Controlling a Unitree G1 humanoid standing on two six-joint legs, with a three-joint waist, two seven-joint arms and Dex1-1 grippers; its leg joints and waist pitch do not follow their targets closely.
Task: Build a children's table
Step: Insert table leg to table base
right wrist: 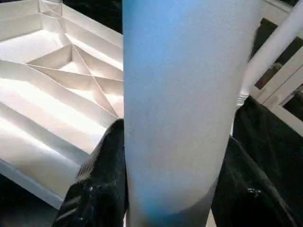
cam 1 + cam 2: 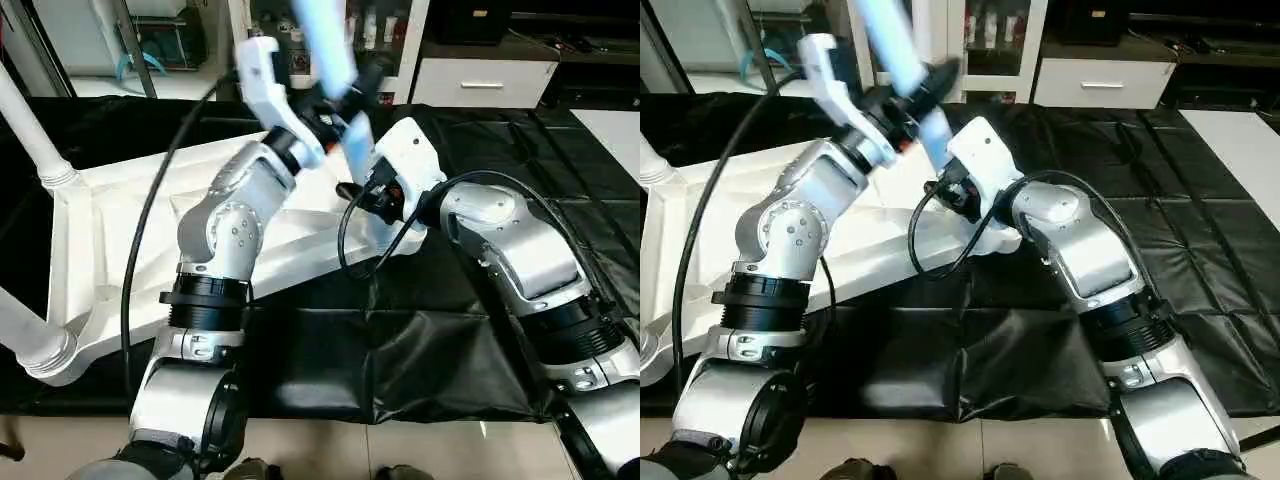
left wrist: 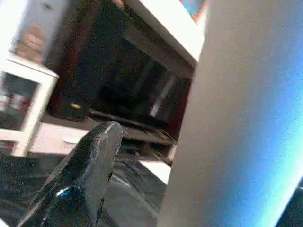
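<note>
The white tabletop (image 2: 130, 215) lies upside down on the black-covered work table, ribbed underside up. Two white legs stand in its left corner sockets, one at the far left (image 2: 25, 125) and one at the near left (image 2: 30, 335). A third leg (image 2: 325, 50) rises tilted over the tabletop's right side. My left gripper (image 2: 350, 95) is shut on its middle, one black finger (image 3: 80, 184) lying beside the tube. My right gripper (image 2: 360, 175) is shut on the leg's lower end (image 1: 184, 94), a finger (image 1: 102, 184) on each side. The leg's tip and the socket under it are hidden.
Creased black cover (image 2: 420, 350) spreads to the right and front of the tabletop. A white drawer unit (image 2: 485, 80) and shelves stand behind the work table. Pale floor runs along the table's near edge. A black cable (image 2: 150, 220) loops over my left arm.
</note>
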